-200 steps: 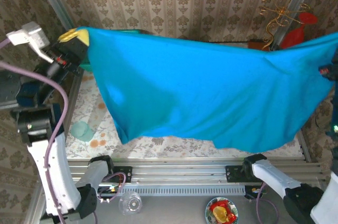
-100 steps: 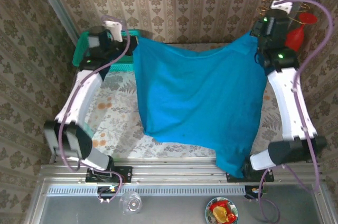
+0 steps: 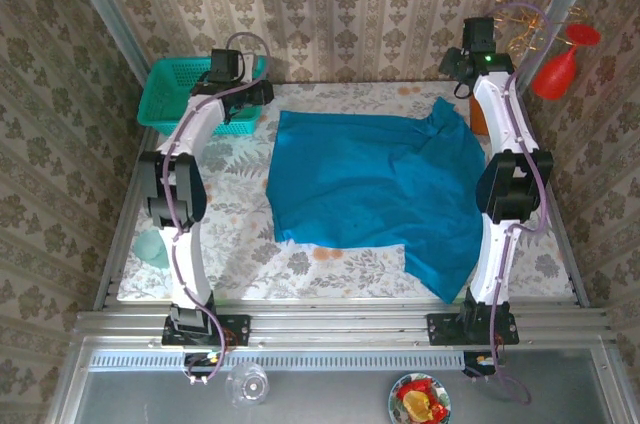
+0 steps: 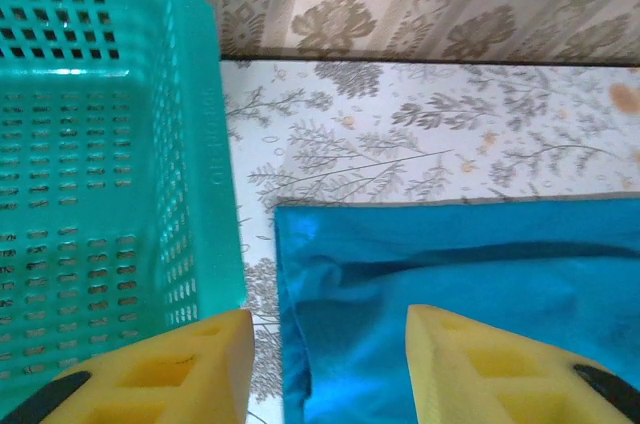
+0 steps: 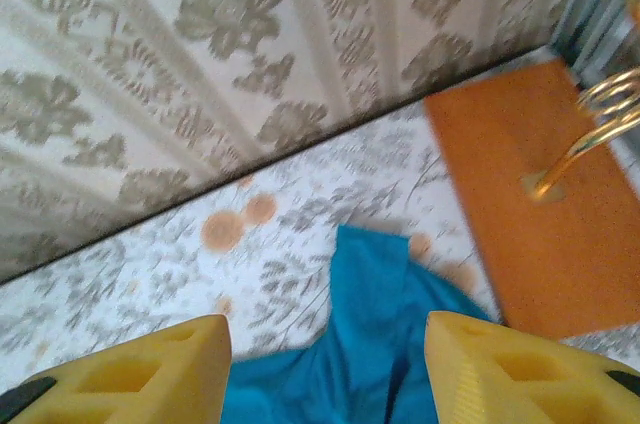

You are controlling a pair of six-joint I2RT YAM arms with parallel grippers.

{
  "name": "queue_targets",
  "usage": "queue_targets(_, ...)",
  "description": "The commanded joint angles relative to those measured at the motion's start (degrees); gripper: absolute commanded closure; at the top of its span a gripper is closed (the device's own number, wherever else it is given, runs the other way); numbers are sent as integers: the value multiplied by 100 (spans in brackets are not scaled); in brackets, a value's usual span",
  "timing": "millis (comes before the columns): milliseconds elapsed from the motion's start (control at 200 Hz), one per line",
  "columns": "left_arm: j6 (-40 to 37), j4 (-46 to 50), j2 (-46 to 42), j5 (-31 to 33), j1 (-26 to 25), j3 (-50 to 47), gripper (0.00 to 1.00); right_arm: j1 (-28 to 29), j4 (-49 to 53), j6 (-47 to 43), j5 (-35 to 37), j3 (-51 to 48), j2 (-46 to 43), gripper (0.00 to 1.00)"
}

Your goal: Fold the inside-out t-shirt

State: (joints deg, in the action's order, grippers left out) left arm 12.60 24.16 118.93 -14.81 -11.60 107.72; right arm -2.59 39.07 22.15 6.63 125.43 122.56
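We see the t-shirt (image 3: 375, 189) lying spread on the tabletop (image 3: 230, 244), from the middle over to the right side, mostly flat; its far right corner is rumpled, and a flap at the near right reaches toward the near edge. The left claw (image 3: 243, 84) hovers at the far left, over the shirt's far left corner and just beside the mesh basket (image 3: 185, 94); from the left wrist, the left claw (image 4: 330, 339) stands released, its yellow pads (image 4: 200, 359) apart with nothing gripped, the shirt's corner (image 4: 450, 264) flat below and the basket's wall (image 4: 205, 174) close on the left. The right claw (image 3: 470, 49) sits at the far right by the wall; from its wrist, the right claw (image 5: 330, 344) is likewise released, pads (image 5: 165, 364) wide apart, above the shirt's rumpled corner (image 5: 370, 324); an orange board (image 5: 520, 194) lies just to the right of that corner, carrying a gold wire stand (image 5: 585, 134).
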Motion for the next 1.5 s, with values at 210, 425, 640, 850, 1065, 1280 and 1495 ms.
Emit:
queue_targets(210,465,-54,-1572,-336,-914,-2318,67,22,20,244,-1442,-1780,-683,44)
queue_targets(425,929,-588,-1380,-334,-1412,-3592,73,22,-175,258,-1733,-2726,-959,41)
queue_targets(640,1076,-447,-1080,-49,-1387,-4079,74,9,-238,168,-1569,-3395,-1329,33)
queue_targets(850,1045,-221,-1592,558,-1023,-4898,75,-93,-138,75,-1303,-3467,-1376,27)
queue_targets(1065,1218,-506,-2195,499,-480,-5905,75,-248,-204,174,-1878,-3427,-1171,22)
queue_targets(1280,1254,-669,-2524,359,-370,-6184,73,-361,-580,333,-3209,-3740,-813,22)
queue_targets(1495,1244,-615,-2462,329,-339,-6081,73,-608,-421,555,-2897,-3841,-314,24)
